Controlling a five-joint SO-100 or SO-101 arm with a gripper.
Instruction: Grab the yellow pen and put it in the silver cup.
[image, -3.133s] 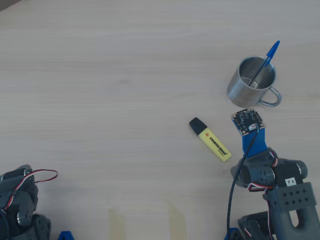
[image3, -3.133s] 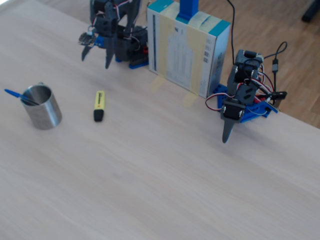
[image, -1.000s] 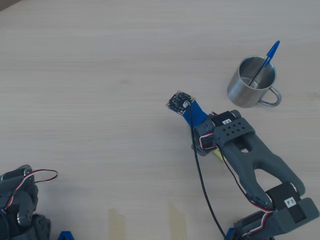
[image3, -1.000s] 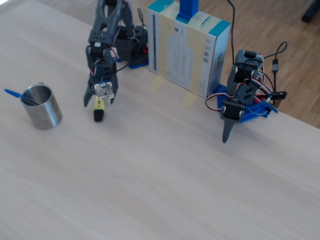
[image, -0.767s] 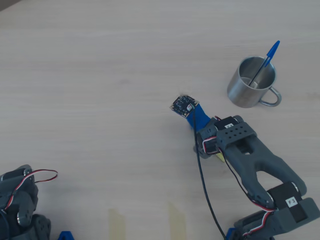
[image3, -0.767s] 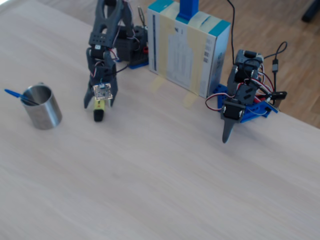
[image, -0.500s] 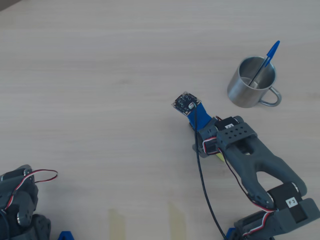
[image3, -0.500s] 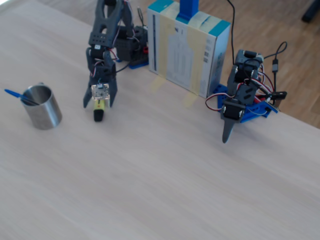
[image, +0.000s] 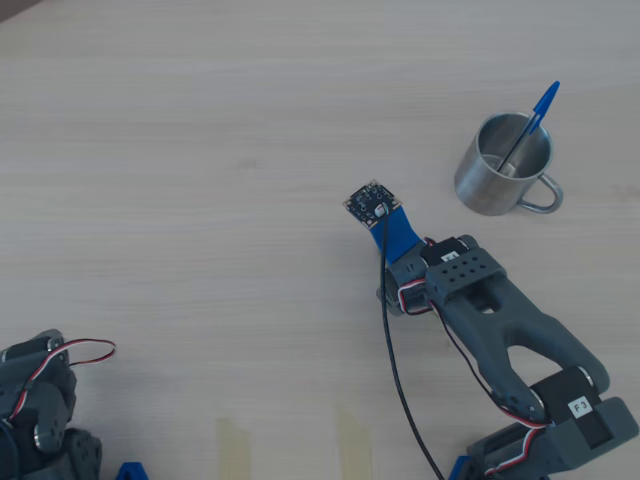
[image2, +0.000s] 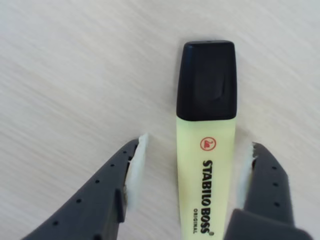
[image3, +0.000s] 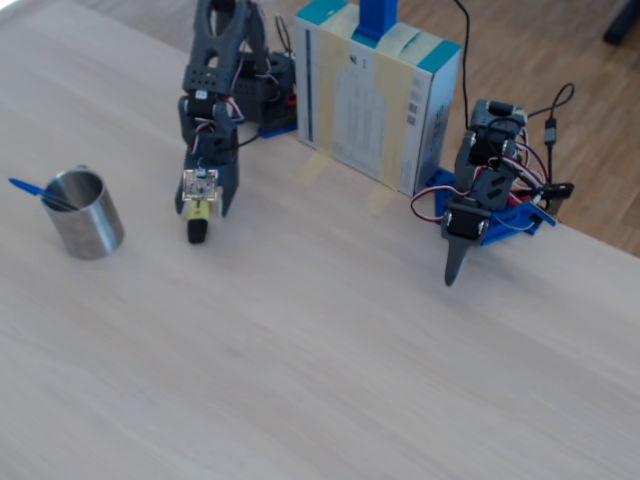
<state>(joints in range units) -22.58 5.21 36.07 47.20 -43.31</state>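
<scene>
A: Hand state?
B: The hand (image2: 192, 172) is spread apart, straddling the yellow pen (image2: 206, 150). In the wrist view one fingertip (image2: 136, 165) sits left of the barrel and the other right, with a gap on each side, so nothing is clamped.

A: Pen location?
B: Flat on the wooden surface (image: 200, 150), black cap pointing away from the arm. In the fixed view only the cap end (image3: 196, 231) shows below the hand; overhead the arm hides it.

A: Cup?
B: The silver cup (image: 503, 165) stands upright, well apart from the pen, at upper right overhead, with a blue ballpoint pen (image: 533, 117) leaning inside.

A: Anything else?
B: A second arm (image3: 485, 190) and a cardboard box (image3: 375, 95) at the far edge in the fixed view.
</scene>
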